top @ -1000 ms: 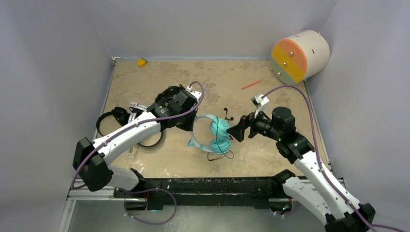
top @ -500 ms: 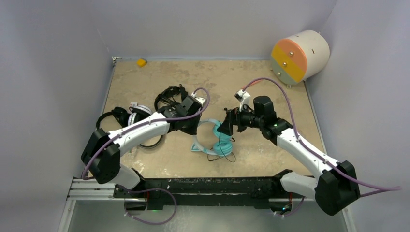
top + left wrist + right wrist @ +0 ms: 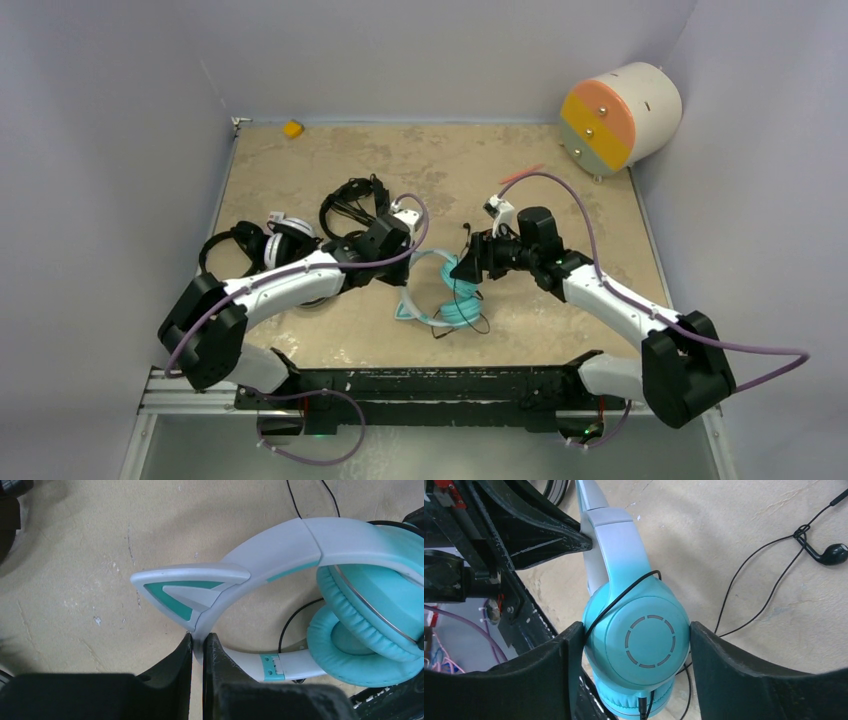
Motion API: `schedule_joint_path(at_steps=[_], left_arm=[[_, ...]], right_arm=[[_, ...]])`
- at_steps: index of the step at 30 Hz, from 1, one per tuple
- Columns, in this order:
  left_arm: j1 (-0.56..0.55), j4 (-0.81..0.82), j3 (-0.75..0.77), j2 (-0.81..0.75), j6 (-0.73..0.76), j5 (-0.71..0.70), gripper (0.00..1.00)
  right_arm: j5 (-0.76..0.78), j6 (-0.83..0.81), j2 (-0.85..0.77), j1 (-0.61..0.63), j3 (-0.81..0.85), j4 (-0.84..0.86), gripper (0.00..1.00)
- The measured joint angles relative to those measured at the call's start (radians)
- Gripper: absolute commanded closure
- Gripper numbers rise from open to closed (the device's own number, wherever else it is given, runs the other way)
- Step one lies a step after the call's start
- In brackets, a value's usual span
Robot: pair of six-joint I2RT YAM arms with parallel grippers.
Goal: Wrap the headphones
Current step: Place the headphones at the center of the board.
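We find the teal headphones [image 3: 452,300] near the front middle of the table [image 3: 330,160]. Our left gripper [image 3: 198,640], reaching in from nine o'clock, pinches the headband just under the cat ear, jaws narrow. Our right gripper [image 3: 636,632], from three o'clock, clasps one ear cup, jaws wide. Other headphones [image 3: 285,232] lie toward ten o'clock.

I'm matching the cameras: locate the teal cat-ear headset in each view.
Top external: teal cat-ear headset at picture centre, slightly low.
Left wrist: headset fills the right half, headband arching left.
Right wrist: its ear cup sits dead centre.
Shared landmark: the left hand pinching the headband.
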Motion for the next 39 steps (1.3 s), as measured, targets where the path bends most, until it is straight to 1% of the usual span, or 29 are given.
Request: schedule_joint_path(at_steps=[2,4,5,7,11,15,25,28,31,35,37,39], left_arm=[[-0.005,0.028,-0.031,-0.025,0.0,-0.011,0.99],[-0.008,0.051,-0.06,-0.051,-0.001,-0.019,0.9],[-0.01,0.065,-0.078,-0.066,-0.002,-0.024,0.82],[-0.013,0.088,-0.101,-0.085,-0.006,-0.029,0.7],[-0.017,0.136,-0.13,-0.117,-0.035,-0.029,0.52],[-0.018,0.173,-0.153,-0.143,-0.061,-0.029,0.44],[-0.018,0.275,-0.273,-0.152,-0.132,-0.041,0.44],[-0.018,0.295,-0.285,-0.137,-0.142,-0.041,0.44],[-0.018,0.301,-0.275,-0.098,-0.163,-0.041,0.45],[-0.018,0.244,-0.221,-0.032,-0.209,-0.051,0.47],[-0.019,0.214,-0.186,0.004,-0.235,-0.061,0.5],[-0.021,0.186,-0.163,0.031,-0.255,-0.072,0.58]], right_arm=[[0.0,0.005,-0.002,0.0,-0.003,0.004,0.47],[0.0,0.01,-0.006,0.0,-0.006,0.006,0.52],[0.0,0.013,-0.01,0.001,-0.007,0.007,0.53],[0.002,0.014,-0.023,0.003,-0.011,0.007,0.55],[0.019,0.014,-0.035,0.003,-0.017,0.006,0.56],[0.021,0.014,-0.035,0.003,-0.017,0.006,0.56],[0.019,0.022,-0.036,0.003,-0.018,0.023,0.57],[0.019,0.022,-0.036,0.003,-0.018,0.023,0.48],[0.021,0.02,-0.036,0.003,-0.018,0.022,0.46],[0.024,0.017,-0.042,0.003,-0.018,0.017,0.43],[0.026,0.016,-0.054,0.003,-0.018,0.013,0.43],[0.028,0.015,-0.064,0.003,-0.018,0.013,0.43]])
